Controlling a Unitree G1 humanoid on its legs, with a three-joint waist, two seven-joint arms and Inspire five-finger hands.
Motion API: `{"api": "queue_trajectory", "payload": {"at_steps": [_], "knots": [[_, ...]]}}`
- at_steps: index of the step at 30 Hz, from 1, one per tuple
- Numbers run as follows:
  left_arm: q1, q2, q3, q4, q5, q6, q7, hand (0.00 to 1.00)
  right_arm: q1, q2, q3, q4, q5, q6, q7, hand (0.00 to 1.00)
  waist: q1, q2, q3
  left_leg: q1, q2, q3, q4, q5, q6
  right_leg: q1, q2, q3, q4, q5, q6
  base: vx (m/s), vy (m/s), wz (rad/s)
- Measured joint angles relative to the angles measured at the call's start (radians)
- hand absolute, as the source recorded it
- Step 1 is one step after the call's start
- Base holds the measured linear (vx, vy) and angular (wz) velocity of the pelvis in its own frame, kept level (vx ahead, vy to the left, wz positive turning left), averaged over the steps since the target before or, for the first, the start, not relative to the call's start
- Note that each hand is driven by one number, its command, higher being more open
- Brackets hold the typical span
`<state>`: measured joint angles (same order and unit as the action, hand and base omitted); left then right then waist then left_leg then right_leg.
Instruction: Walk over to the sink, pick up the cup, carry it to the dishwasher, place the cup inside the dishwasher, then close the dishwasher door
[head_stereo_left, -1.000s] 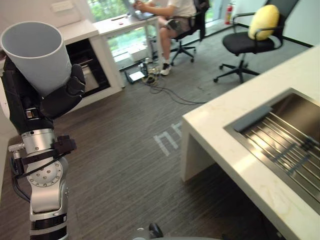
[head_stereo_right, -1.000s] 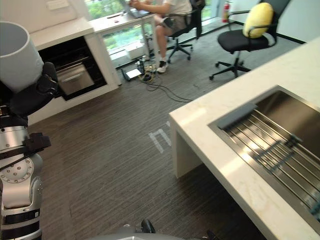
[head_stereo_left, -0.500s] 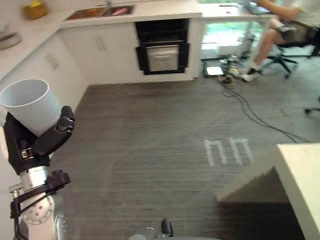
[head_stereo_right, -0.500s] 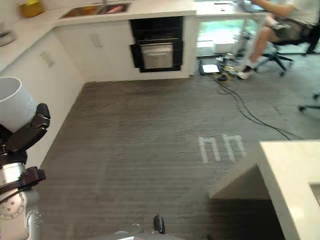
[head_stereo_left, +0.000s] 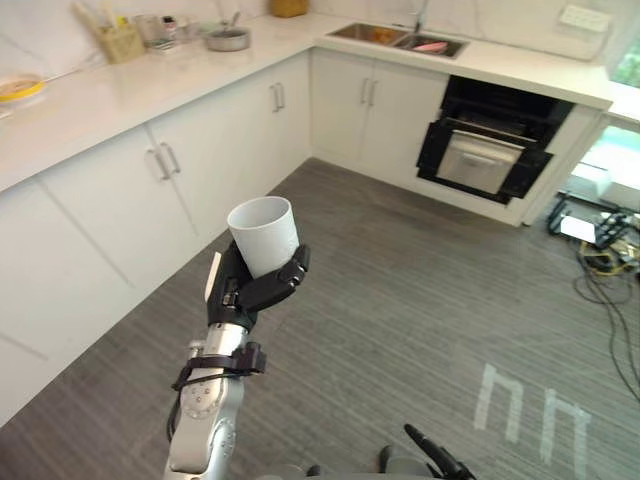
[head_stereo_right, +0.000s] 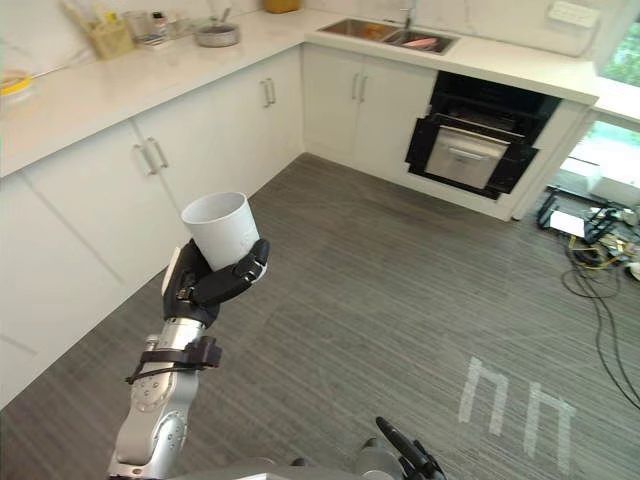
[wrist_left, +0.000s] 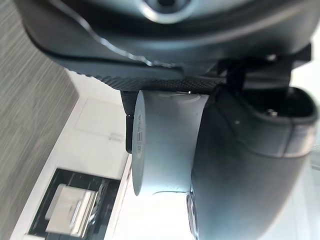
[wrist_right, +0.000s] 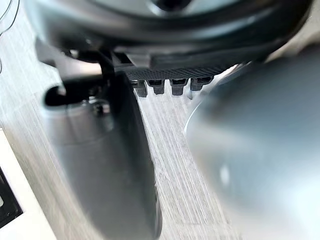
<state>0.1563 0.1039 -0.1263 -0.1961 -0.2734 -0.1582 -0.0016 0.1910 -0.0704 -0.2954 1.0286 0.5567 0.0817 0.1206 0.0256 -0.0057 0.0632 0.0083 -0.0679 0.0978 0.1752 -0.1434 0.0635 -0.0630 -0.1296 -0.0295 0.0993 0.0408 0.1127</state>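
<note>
Carry leg, judging by the layout: cup (head_stereo_left: 263, 232) is upright, mouth up, in the left hand (head_stereo_left: 250, 290) at about 9 o'clock of the head view, over bare floor (head_stereo_left: 400, 290). The fingers are curled round the cup's lower wall and the thumb clamps the other side; the left wrist view shows the same wrap. The right hand (wrist_right: 170, 35) hangs low near 6 o'clock; it is open. The dishwasher (head_stereo_left: 490, 150) is at 1 o'clock, a dark open bay under the counter (head_stereo_left: 120, 90), with the sink (head_stereo_left: 400, 38) at 12. Risks: the grip sits low on the cup, so sway while walking could probably tip or slide it out. The cabinets (head_stereo_left: 110, 200) run 8 to 11 o'clock, close to the left arm, and an outward swing could clip their handles. Cables (head_stereo_left: 610, 270) at 3 o'clock are a snag hazard if the path drifts that way. Open room: a wide floor lane from 6 toward 1 o'clock, past the white floor marks (head_stereo_left: 530, 410) at 4.
</note>
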Motion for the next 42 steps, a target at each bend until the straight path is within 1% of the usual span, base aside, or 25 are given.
{"api": "queue_trajectory", "payload": {"at_steps": [1, 2, 3, 4, 5, 9, 16, 17, 20, 24, 27, 28, 30, 31, 32, 33, 34, 35, 36, 37, 38, 39, 40, 41, 42], "knots": [[-0.023, 0.002, -0.014, 0.028, 0.0, 0.007, -0.002, 0.0, 0.001, -0.009, -0.002, 0.007, 0.015, 0.024, 0.001, 1.0, -0.026, 0.008, -0.005, 0.012, 0.013, 0.0, -0.002, -0.001, -0.004, 0.018, 0.013, -0.014, -0.016, -0.003, -0.005, 0.24, -0.129, 0.03], [-0.038, 0.002, -0.018, 0.045, 0.001, 0.016, -0.003, 0.0, 0.005, -0.011, -0.003, 0.017, 0.032, 0.036, 0.006, 1.0, -0.035, 0.009, -0.005, 0.041, 0.027, 0.001, -0.019, -0.005, -0.016, 0.044, 0.027, -0.016, -0.03, -0.01, -0.016, 0.25, -0.13, 0.01], [-0.039, 0.002, -0.018, 0.047, 0.001, 0.02, -0.003, 0.0, 0.007, -0.011, -0.003, 0.023, 0.041, 0.038, 0.013, 1.0, -0.04, 0.01, -0.006, 0.056, 0.034, 0.002, -0.03, -0.006, -0.024, 0.055, 0.034, -0.015, -0.037, -0.012, -0.019, 0.21, -0.126, -0.17], [-0.04, 0.003, -0.018, 0.048, 0.001, 0.023, -0.002, 0.0, 0.012, -0.011, -0.003, 0.024, 0.05, 0.038, 0.026, 1.0, -0.045, 0.012, -0.006, 0.08, 0.048, 0.008, -0.044, -0.012, -0.044, 0.074, 0.048, -0.013, -0.048, -0.012, -0.022, 0.18, -0.119, -0.22], [-0.041, 0.003, -0.017, 0.048, 0.001, 0.023, -0.002, 0.0, 0.014, -0.014, -0.002, 0.027, 0.051, 0.038, 0.04, 1.0, -0.044, 0.014, -0.006, 0.094, 0.058, 0.021, -0.052, -0.014, -0.049, 0.084, 0.059, -0.007, -0.058, -0.011, -0.025, 0.15, -0.111, -0.23], [-0.041, 0.005, -0.001, 0.058, 0.002, 0.023, 0.003, 0.0, 0.013, -0.026, 0.004, 0.039, 0.051, 0.033, 0.075, 1.0, -0.048, 0.021, -0.003, 0.111, 0.066, 0.048, -0.059, -0.021, -0.059, 0.104, 0.071, 0.004, -0.088, -0.005, -0.033, 0.06, -0.059, -0.17], [-0.009, 0.014, 0.055, 0.095, 0.002, 0.022, 0.019, 0.0, 0.013, -0.027, 0.005, 0.049, 0.051, 0.012, 0.082, 1.0, -0.063, 0.035, 0.005, 0.128, 0.077, 0.082, -0.059, -0.027, -0.07, 0.113, 0.083, 0.021, -0.108, 0.009, -0.046, -0.06, -0.016, -0.12], [-0.014, 0.045, 0.038, 0.194, 0.234, -0.045, 0.087, 0.0, 0.018, -0.036, -0.014, 0.065, 0.052, 0.011, 0.118, 1.0, -0.071, 0.07, 0.032, 0.145, 0.159, 0.112, -0.084, -0.002, -0.123, 0.144, 0.166, 0.023, -0.184, 0.066, -0.104, 0.0, 0.0, -0.04], [-0.014, 0.045, 0.038, 0.194, 0.234, -0.045, 0.087, 0.0, 0.018, -0.036, -0.014, 0.065, 0.052, 0.011, 0.118, 1.0, -0.071, 0.07, 0.032, 0.146, 0.159, 0.112, -0.084, -0.002, -0.123, 0.144, 0.166, 0.023, -0.184, 0.066, -0.104, 0.0, 0.0, 0.0], [-0.017, 0.032, 0.038, 0.194, 0.205, -0.035, 0.086, 0.0, 0.015, -0.036, -0.014, 0.064, 0.047, 0.011, 0.118, 1.0, -0.073, 0.073, 0.039, 0.174, 0.151, 0.111, -0.125, 0.022, -0.121, 0.141, 0.164, 0.02, -0.163, 0.065, -0.103, 0.0, 0.0, 0.0], [-0.027, 0.029, 0.039, 0.193, 0.138, 0.015, 0.085, 0.0, 0.014, -0.034, -0.014, 0.061, 0.041, 0.012, 0.116, 1.0, -0.076, 0.068, 0.043, 0.189, 0.147, 0.112, -0.133, 0.03, -0.116, 0.122, 0.162, 0.018, -0.101, 0.034, -0.104, -0.06, 0.017, 0.01], [-0.037, 0.016, 0.042, 0.193, 0.085, 0.056, 0.085, 0.0, 0.017, -0.029, -0.018, 0.053, 0.041, 0.016, 0.109, 1.0, -0.077, 0.063, 0.043, 0.195, 0.141, 0.109, -0.135, 0.022, -0.117, 0.091, 0.155, 0.014, -0.028, -0.013, -0.108, -0.11, 0.008, 0.08], [-0.05, -0.001, 0.046, 0.193, 0.034, 0.089, 0.088, 0.0, 0.017, -0.025, -0.042, 0.038, 0.035, 0.025, 0.094, 1.0, -0.08, 0.063, 0.043, 0.19, 0.133, 0.099, -0.134, 0.014, -0.118, 0.053, 0.148, 0.0, 0.062, -0.065, -0.103, -0.11, -0.009, 0.16], [-0.055, -0.01, 0.046, 0.189, 0.0, 0.109, 0.089, 0.0, 0.016, -0.019, -0.055, 0.03, 0.022, 0.028, 0.08, 1.0, -0.082, 0.07, 0.039, 0.186, 0.129, 0.091, -0.137, 0.01, -0.128, 0.032, 0.138, -0.028, 0.116, -0.091, -0.111, -0.02, -0.053, 0.14], [-0.053, -0.021, 0.051, 0.18, -0.034, 0.136, 0.09, 0.0, 0.016, -0.02, -0.053, 0.019, -0.011, 0.029, 0.063, 1.0, -0.078, 0.062, 0.035, 0.202, 0.132, 0.104, -0.134, -0.001, -0.168, 0.031, 0.128, -0.069, 0.153, -0.13, -0.128, 0.04, -0.072, 0.12], [-0.053, -0.024, 0.054, 0.163, -0.053, 0.158, 0.093, 0.0, 0.008, -0.012, -0.05, 0.017, -0.021, 0.025, 0.054, 1.0, -0.074, 0.058, 0.05, 0.184, 0.142, 0.108, -0.028, -0.032, -0.195, 0.035, 0.122, -0.087, 0.193, -0.168, -0.145, 0.09, -0.078, 0.15], [-0.057, -0.04, 0.058, 0.121, -0.09, 0.177, 0.098, 0.0, -0.014, -0.011, -0.047, 0.012, -0.045, 0.013, 0.039, 1.0, -0.074, 0.056, 0.105, 0.039, 0.193, 0.085, 0.393, -0.11, -0.221, 0.037, 0.117, -0.102, 0.289, -0.236, -0.163, 0.01, -0.106, 0.17], [-0.025, -0.07, 0.058, 0.095, -0.113, 0.188, 0.1, 0.0, -0.013, -0.037, -0.041, 0.005, -0.066, 0.004, 0.028, 1.0, -0.073, 0.077, 0.12, -0.097, 0.269, 0.071, 0.711, -0.032, -0.214, 0.065, 0.148, -0.105, 0.308, -0.267, -0.18, 0.0, -0.1, 0.08], [0.0, -0.09, 0.063, 0.08, -0.122, 0.196, 0.101, 0.0, -0.011, -0.048, -0.033, -0.001, -0.081, -0.003, 0.024, 1.0, -0.071, 0.097, 0.117, -0.134, 0.292, 0.065, 0.786, 0.031, -0.208, 0.08, 0.161, -0.1, 0.295, -0.268, -0.183, 0.07, -0.089, -0.15], [0.023, -0.116, 0.067, 0.075, -0.132, 0.198, 0.101, 0.0, -0.012, -0.057, -0.013, -0.024, -0.089, -0.022, 0.009, 1.0, -0.072, 0.11, 0.113, -0.19, 0.323, 0.059, 0.87, 0.157, -0.175, 0.123, 0.179, -0.093, 0.239, -0.263, -0.192, 0.3, -0.052, -0.25], [0.022, -0.116, 0.067, 0.076, -0.135, 0.199, 0.098, 0.0, -0.015, -0.056, 0.022, -0.062, -0.088, -0.039, -0.006, 1.0, -0.071, 0.107, 0.12, -0.242, 0.343, 0.074, 0.953, 0.219, -0.156, 0.146, 0.175, -0.085, 0.215, -0.255, -0.205, 0.32, -0.048, -0.24], [0.022, -0.113, 0.069, 0.076, -0.136, 0.199, 0.097, 0.0, -0.019, -0.055, 0.045, -0.087, -0.088, -0.04, -0.016, 1.0, -0.071, 0.099, 0.127, -0.254, 0.347, 0.087, 0.981, 0.196, -0.15, 0.154, 0.171, -0.07, 0.217, -0.246, -0.208, 0.31, -0.052, -0.38], [0.024, -0.113, 0.071, 0.086, -0.138, 0.199, 0.097, 0.0, -0.027, -0.056, 0.087, -0.142, -0.088, -0.044, -0.033, 1.0, -0.071, 0.091, 0.138, -0.252, 0.346, 0.119, 0.969, 0.13, -0.128, 0.18, 0.161, -0.037, 0.209, -0.243, -0.211, 0.24, -0.028, -0.65], [0.029, -0.114, 0.079, 0.087, -0.138, 0.199, 0.099, 0.0, -0.041, -0.056, 0.13, -0.199, -0.09, -0.05, -0.044, 1.0, -0.067, 0.089, 0.139, -0.247, 0.337, 0.155, 0.865, 0.069, -0.12, 0.199, 0.151, -0.007, 0.194, -0.238, -0.205, 0.24, -0.012, -0.75], [0.029, -0.114, 0.083, 0.087, -0.138, 0.199, 0.102, 0.0, -0.05, -0.055, 0.154, -0.226, -0.091, -0.055, -0.049, 1.0, -0.067, 0.086, 0.14, -0.238, 0.326, 0.164, 0.774, 0.05, -0.127, 0.206, 0.144, 0.007, 0.192, -0.232, -0.194, 0.24, 0.02, -0.78]]}}
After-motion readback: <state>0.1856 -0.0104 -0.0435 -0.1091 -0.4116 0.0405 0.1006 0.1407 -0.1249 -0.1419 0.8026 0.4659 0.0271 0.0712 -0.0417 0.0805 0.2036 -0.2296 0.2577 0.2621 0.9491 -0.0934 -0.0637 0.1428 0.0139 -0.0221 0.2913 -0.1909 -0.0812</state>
